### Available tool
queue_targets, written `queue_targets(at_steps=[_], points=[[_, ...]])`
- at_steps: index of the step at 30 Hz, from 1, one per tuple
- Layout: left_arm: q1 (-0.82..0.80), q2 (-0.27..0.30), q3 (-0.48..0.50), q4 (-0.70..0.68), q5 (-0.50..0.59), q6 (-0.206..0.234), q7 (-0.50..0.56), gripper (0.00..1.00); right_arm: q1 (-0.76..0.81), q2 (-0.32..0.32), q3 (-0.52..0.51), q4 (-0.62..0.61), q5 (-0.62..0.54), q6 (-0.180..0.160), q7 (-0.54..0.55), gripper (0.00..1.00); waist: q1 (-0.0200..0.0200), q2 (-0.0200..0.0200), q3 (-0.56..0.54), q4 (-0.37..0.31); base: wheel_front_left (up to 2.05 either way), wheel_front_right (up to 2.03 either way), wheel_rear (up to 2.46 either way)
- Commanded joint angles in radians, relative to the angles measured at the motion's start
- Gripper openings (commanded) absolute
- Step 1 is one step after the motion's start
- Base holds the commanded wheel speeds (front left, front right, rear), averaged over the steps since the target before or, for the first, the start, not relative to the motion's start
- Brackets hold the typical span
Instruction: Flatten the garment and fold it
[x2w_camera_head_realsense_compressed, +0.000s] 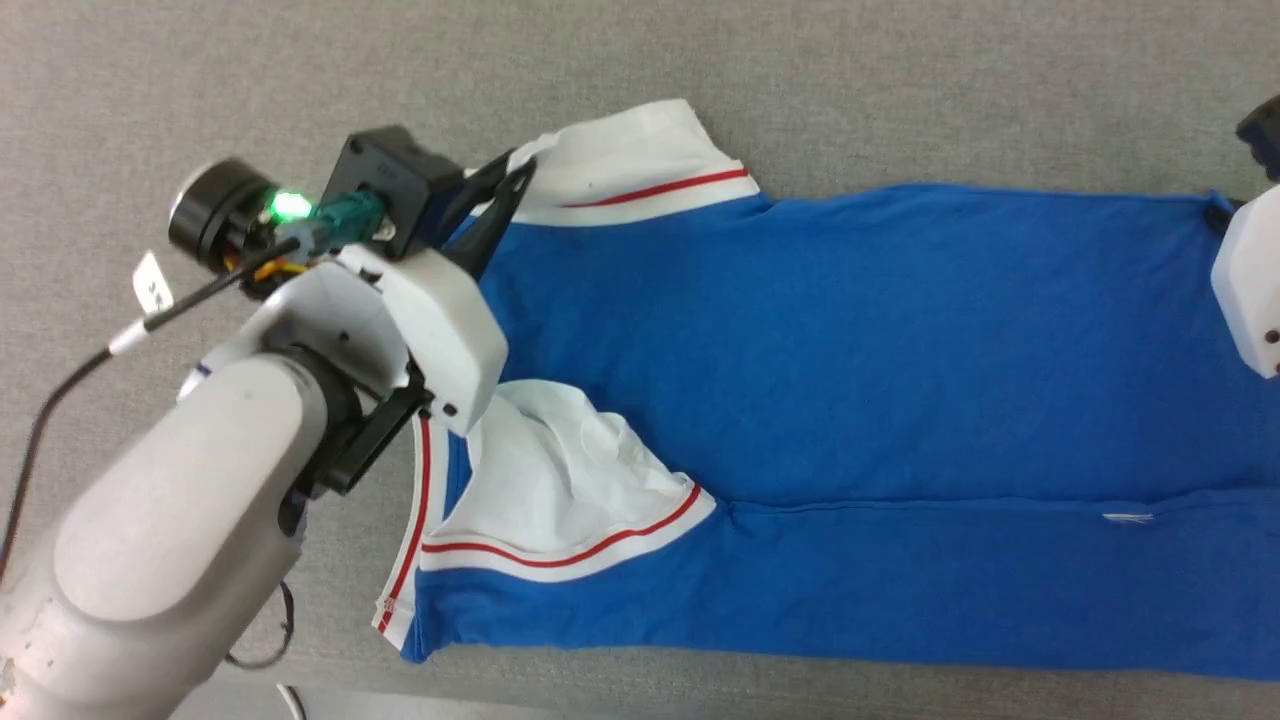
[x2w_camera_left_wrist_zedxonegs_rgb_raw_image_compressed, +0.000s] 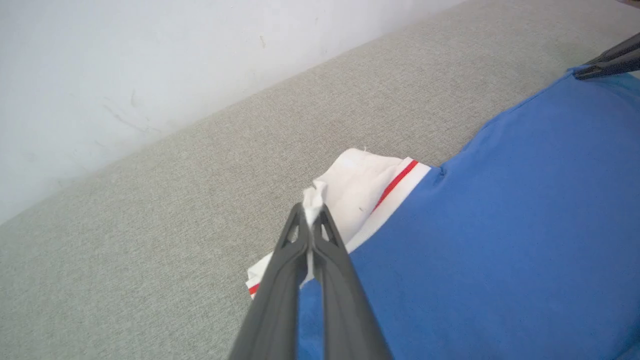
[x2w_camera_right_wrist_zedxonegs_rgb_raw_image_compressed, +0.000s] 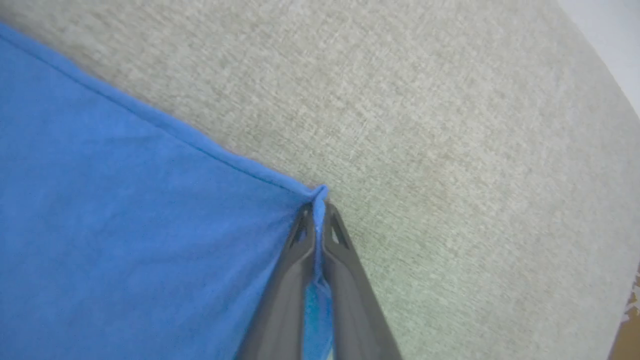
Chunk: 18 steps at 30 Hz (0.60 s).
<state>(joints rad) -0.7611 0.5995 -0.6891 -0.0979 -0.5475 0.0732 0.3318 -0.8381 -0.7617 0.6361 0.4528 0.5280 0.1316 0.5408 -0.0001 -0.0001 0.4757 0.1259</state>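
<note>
Left pincer pressed shut, pale left forearm angled up from lower left, right pincer closed tight

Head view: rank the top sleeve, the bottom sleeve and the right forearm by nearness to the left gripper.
1. Top sleeve: pinched in the left gripper, upper left.
2. Bottom sleeve: folded inward, lower left.
3. Right forearm: at the far right edge of the garment.

Looks like a robotics lab/test room: bench w/ grey woven fabric top, bare scuffed white wall right behind it, pale robot arm w/ loose cabling over it.
</note>
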Motion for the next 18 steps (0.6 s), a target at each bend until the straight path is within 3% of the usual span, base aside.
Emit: queue_targets(at_steps=[1,9,18], points=[[0.031,-0.003,0.008,0.018,-0.005,0.016,-0.022,0.0,0.023,0.026,0.031,0.049,0.015,-0.001,-0.036,0.0,0.0001,0.0001,-0.035,-0.014,0.0,0.0,0.0],[0.117,0.011,0.053,0.037,-0.046,0.064,-0.08,0.0,0.043,0.041,0.001,0.074,0.04,-0.001,-0.21,0.0,0.0001,0.0001,-0.16,-0.03,0.0,0.0,0.0],[0.305,0.081,0.09,-0.054,-0.103,0.139,-0.091,0.0,0.225,0.03,-0.118,0.013,0.049,-0.001,-0.338,0.0,0.0001,0.0001,-0.297,-0.031,0.0,0.0,0.0]])
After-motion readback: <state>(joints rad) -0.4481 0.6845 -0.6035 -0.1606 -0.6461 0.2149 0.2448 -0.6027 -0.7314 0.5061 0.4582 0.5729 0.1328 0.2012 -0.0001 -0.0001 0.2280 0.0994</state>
